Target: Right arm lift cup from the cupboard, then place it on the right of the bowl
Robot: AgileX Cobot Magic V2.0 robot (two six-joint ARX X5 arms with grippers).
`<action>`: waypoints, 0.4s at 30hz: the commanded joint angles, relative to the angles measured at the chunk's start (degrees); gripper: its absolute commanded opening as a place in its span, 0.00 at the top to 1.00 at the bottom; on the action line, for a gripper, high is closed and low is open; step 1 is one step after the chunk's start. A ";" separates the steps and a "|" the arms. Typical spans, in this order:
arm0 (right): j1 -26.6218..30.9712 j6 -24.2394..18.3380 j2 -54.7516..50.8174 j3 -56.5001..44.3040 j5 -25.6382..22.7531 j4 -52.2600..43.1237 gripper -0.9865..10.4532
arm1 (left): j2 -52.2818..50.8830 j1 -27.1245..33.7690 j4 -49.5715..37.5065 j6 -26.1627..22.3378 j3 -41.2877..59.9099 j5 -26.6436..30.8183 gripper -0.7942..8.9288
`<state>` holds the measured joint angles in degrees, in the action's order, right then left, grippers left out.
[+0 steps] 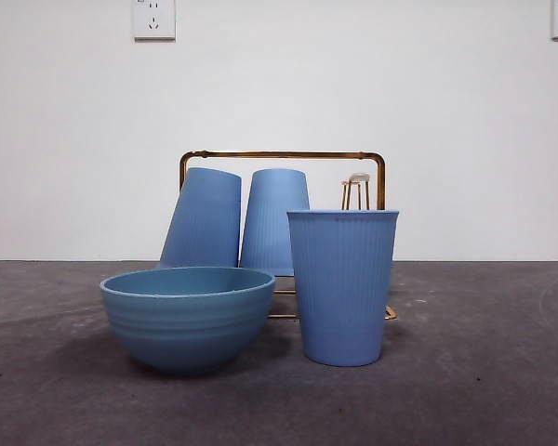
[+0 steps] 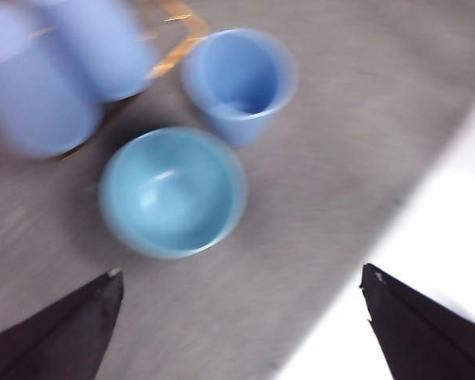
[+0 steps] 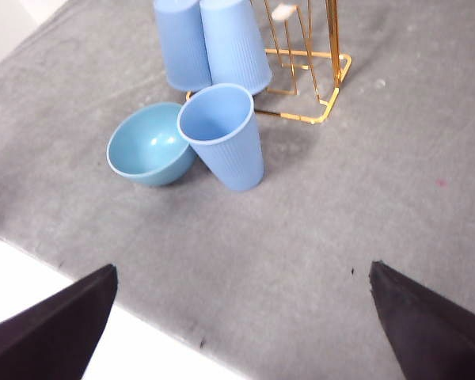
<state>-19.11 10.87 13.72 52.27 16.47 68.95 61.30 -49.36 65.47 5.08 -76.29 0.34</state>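
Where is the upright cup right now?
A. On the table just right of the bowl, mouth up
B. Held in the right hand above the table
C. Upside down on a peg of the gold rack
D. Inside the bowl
A: the cup stands mouth up on the table beside the bowl, to its right in the front view, with no hand on it.

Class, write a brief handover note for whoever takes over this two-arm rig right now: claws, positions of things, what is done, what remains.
Left claw: open, empty, high above the table.
Right claw: open, empty, pulled back above the table.
Tall ribbed periwinkle-blue cup: upright on the grey table, right of the wide blue-teal bowl, close beside it.
Gold wire rack: behind them, two matching cups upturned on it.
Done: cup placed.
Left: nothing apparent.
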 commanded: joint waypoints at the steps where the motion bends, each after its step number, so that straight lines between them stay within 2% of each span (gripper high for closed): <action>1: -0.26 -0.37 0.00 0.72 0.28 -1.79 0.46 | -8.57 0.44 -3.41 7.76 7.21 2.97 0.44; 4: -0.26 -0.37 0.02 0.72 2.23 -4.44 0.46 | -18.01 0.94 -6.88 12.26 14.10 6.62 0.44; 8: -0.26 -0.39 0.02 0.72 3.13 -9.27 0.46 | -29.38 0.94 -11.06 13.94 20.41 7.45 0.44; 11: -0.26 -0.44 0.02 0.70 3.48 -10.86 0.47 | -35.10 0.94 -10.99 14.29 21.51 8.74 0.44; 12: -0.26 -0.44 0.02 0.70 3.50 -10.86 0.49 | -36.09 0.94 -11.17 14.29 21.51 9.01 0.48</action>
<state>-19.11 10.85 13.72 52.27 19.77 58.67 24.88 -48.03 54.96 18.87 -54.59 9.08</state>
